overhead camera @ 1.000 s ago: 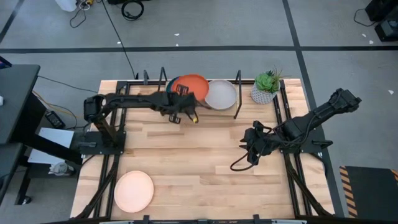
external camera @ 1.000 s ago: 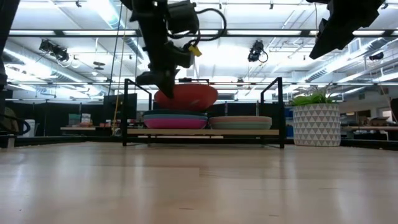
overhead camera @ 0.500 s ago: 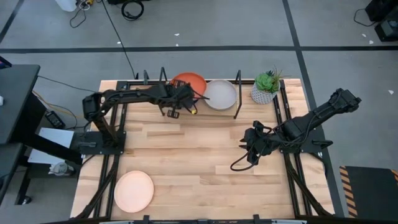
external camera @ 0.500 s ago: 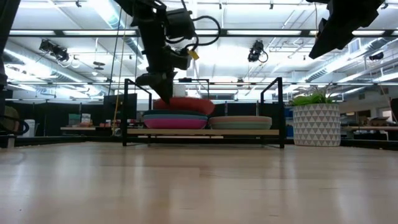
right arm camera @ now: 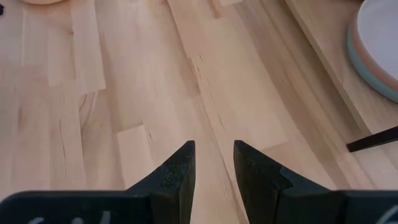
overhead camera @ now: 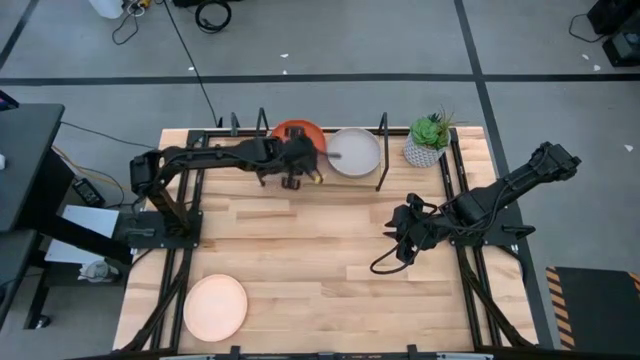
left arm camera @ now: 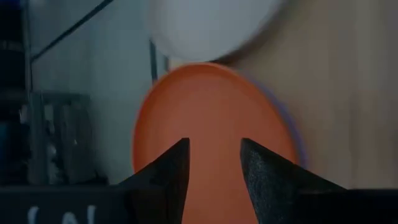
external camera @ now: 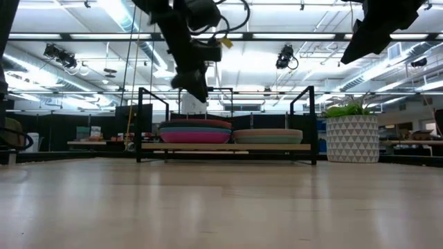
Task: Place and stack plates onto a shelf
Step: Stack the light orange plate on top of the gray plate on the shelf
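The orange-red plate (overhead camera: 298,133) (left arm camera: 211,118) lies flat on top of the left stack of plates (external camera: 195,130) on the shelf (external camera: 225,146). A second stack (external camera: 268,135) beside it has a pale grey plate (overhead camera: 355,150) on top. My left gripper (overhead camera: 297,166) (external camera: 199,91) hangs open just above the orange-red plate's near part, touching nothing. A peach plate (overhead camera: 215,307) lies on the table's near left. My right gripper (overhead camera: 402,240) (right arm camera: 214,168) hovers open over bare table at the right.
A potted green plant (overhead camera: 428,140) (external camera: 351,137) stands at the far right beside the shelf. The shelf's black uprights (overhead camera: 382,150) rise on either side of the stacks. Open wooden tabletop (overhead camera: 320,270) spreads across the middle and near side.
My left gripper has let go of the orange-red plate. The plate was held tilted above the left stack; it has come down and now lies flat on it. The gripper has risen a little clear of the plate.
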Available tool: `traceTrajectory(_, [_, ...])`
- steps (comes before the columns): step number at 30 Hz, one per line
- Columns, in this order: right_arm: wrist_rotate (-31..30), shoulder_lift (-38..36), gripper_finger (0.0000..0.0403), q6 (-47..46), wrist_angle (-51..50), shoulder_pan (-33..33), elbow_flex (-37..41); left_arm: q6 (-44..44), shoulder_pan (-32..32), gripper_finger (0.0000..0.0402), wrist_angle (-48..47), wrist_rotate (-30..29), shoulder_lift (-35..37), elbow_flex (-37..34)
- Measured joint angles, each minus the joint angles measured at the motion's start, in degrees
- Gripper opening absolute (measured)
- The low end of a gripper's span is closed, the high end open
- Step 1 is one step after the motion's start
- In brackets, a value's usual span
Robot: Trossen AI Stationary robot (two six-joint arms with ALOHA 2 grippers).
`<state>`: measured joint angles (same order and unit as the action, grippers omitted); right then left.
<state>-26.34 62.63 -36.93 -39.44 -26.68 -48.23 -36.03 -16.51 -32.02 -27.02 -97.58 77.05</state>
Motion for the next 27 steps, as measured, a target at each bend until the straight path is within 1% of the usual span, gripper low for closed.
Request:
traceTrajectory(3, [-0.2,0.0,0.0116,0.0,0.01,0.0,0.0,3.11,-2.6,0.0145,6.95,0.33,-0.85,-0.31])
traceTrajectory(6, [-0.2,0.0,0.0116,0.0,0.04,0.0,0.0,4.96,-4.93,0.0143,10.12,2.61,-1.67,-0.59])
traceTrajectory(10, [-0.22,0.0,0.0116,0.74,0.82,0.0,0.45,6.71,-6.36,0.0142,8.79,7.62,-2.55,-0.67])
traceTrajectory(12, [-0.63,-0.04,0.0116,1.27,1.2,-0.15,1.3,6.96,-5.96,0.0142,6.02,9.63,-2.49,-0.67])
traceTrajectory(16, [-0.72,0.0,0.0116,3.93,4.45,-0.15,3.4,6.97,-2.63,0.0142,2.65,14.83,-1.45,-0.67])
traceTrajectory(18, [-0.7,0.0,0.0116,5.81,6.83,-0.15,4.38,7.1,0.07,0.0142,0.87,16.74,-0.87,-0.54])
traceTrajectory(20, [-0.68,0.0,0.0116,7.85,8.76,-0.15,5.19,8.65,3.08,0.0142,-3.07,18.06,-0.18,-0.52])
traceTrajectory(23, [-0.74,0.0,0.0116,10.36,10.46,-0.15,5.7,14.83,8.03,0.0142,-8.5,19.45,0.39,-0.53])
traceTrajectory(27, [-1.85,0.0,0.0116,16.57,13.34,-0.15,5.73,27.76,14.51,0.0142,-15.55,22.66,0.55,-0.54])
